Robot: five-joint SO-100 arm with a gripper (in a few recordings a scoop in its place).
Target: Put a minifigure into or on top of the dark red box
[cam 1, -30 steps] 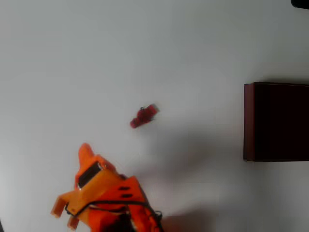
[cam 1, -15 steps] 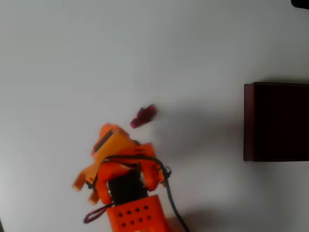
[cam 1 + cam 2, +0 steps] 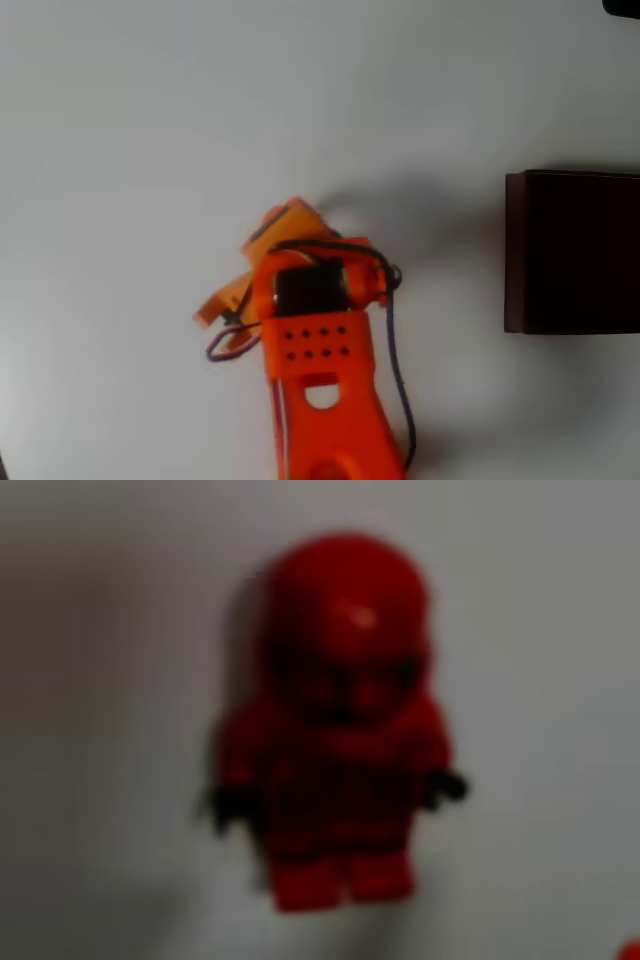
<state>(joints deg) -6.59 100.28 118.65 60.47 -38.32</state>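
The minifigure (image 3: 335, 725) lies flat on the white table (image 3: 540, 630) in the wrist view, seen from close and out of focus. It is red all over, with a rounded helmeted head toward the top of the picture, two small dark hands at its sides, and short legs toward the bottom. A soft shadow falls on the table to its left.

In the overhead view the orange arm (image 3: 320, 400) reaches up from the bottom edge to the middle of the table (image 3: 150, 120), and dark cables loop over its wrist. The tool (image 3: 280, 225) at the arm's tip points toward the upper left. Whether the tool is wide or narrow cannot be told, since the arm's body covers its fingers from above. The arm also covers the place where the figure would lie in this view.

The dark red box (image 3: 572, 252) stands at the right edge of the overhead view, well apart from the arm. Its maroon wall faces left and its inside is nearly black.
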